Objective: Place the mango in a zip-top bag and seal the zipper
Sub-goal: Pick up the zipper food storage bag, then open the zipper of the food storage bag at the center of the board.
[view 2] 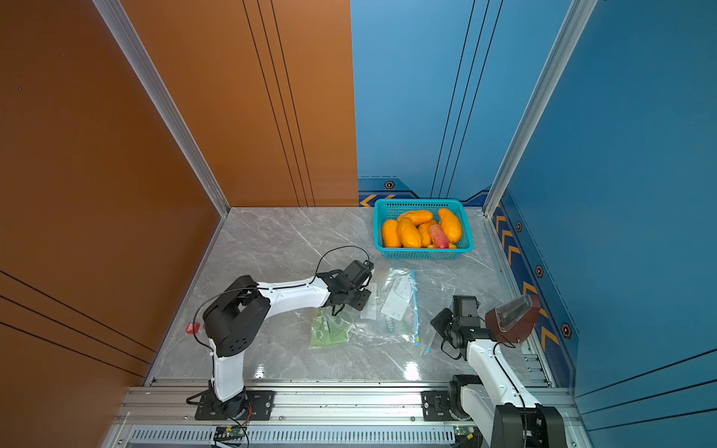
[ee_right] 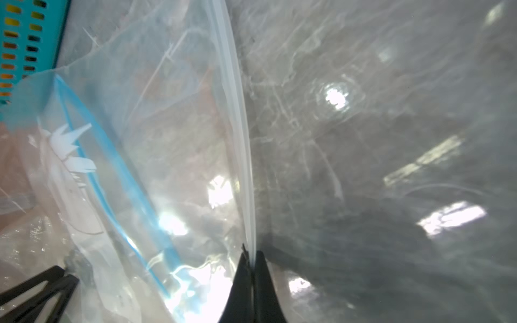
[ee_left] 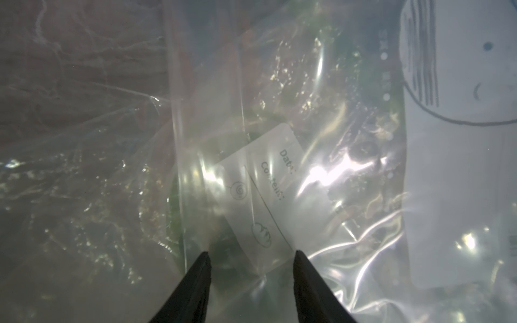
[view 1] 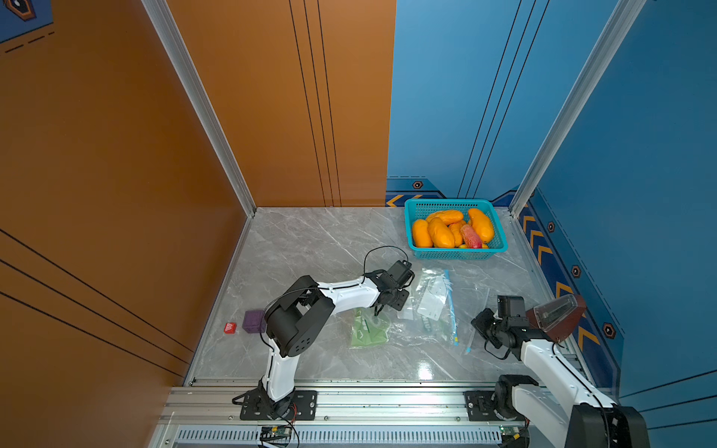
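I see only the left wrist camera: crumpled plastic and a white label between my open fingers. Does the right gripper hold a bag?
Observer: Yes. The right gripper is shut on the white zipper strip of a clear bag.
Operator: Is a mango in any bag?
Observer: None that I can see; the mangoes lie in the teal basket, at the far side of the table.
Operator: Where is my left gripper?
Observer: In a top view, at the edge of the bag pile, by a green packet.
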Robot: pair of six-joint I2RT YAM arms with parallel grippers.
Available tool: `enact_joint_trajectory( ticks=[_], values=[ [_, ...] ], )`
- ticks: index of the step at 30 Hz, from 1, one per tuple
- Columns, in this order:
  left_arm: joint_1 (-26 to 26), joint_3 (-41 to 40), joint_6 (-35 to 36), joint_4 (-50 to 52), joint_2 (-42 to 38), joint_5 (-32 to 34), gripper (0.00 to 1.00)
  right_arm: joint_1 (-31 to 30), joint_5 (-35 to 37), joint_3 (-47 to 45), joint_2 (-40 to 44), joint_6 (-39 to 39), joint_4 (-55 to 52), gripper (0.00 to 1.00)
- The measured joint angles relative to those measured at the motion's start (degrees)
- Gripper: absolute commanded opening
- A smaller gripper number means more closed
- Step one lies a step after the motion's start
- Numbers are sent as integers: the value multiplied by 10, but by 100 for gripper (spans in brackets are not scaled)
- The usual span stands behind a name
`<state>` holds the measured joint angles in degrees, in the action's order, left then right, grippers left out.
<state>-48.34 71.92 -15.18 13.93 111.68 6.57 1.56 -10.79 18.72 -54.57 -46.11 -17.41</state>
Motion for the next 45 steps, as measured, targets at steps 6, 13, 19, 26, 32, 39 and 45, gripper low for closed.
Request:
enact_joint_trajectory(
  ticks=[6, 13, 19, 26, 32, 39, 45],
  values=[
    [-1, 0, -14, 7, -51, 9, 58, 0, -2, 38, 44, 36, -47, 0],
    [1, 2, -47, 7, -153, 35, 55, -16, -20, 115, 114, 62, -119, 0],
    [24, 1, -92, 7, -221, 14, 57, -106, -22, 214, 86, 60, -141, 0],
    [59, -41, -146, 7, -303, -55, 61, -265, 38, 376, -48, 49, -139, 0],
    [19, -57, -178, 5, -315, -106, 62, -337, 97, 464, -162, 37, -127, 0],
    [-12, -61, -201, -15, -293, -145, 64, -370, 169, 484, -203, 12, -116, 0],
    [-12, -97, -237, -105, -288, -175, 58, -382, 223, 484, -204, -16, -114, 0]
  ],
)
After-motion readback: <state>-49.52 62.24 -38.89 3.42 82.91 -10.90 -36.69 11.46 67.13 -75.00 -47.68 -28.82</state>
